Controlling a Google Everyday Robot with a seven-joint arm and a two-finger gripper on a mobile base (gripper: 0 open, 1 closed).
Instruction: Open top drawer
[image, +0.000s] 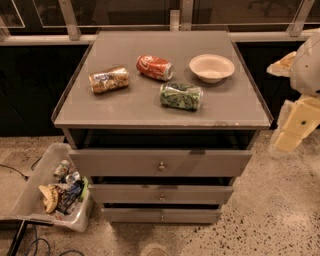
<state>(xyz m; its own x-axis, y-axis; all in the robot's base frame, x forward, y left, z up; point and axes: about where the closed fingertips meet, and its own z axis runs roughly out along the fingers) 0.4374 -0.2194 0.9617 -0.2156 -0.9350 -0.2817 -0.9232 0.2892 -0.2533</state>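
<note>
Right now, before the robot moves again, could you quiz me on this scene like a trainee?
1. True or false: the gripper, at the right edge of the view, touches the small round metal knob of the wide grey top drawer.
2. How many things lie on the flat grey cabinet top?
3. What sits right of the red drink can? A) white round bowl B) plastic bin C) cable

Key: 1 false; 2 four; 3 A.
</note>
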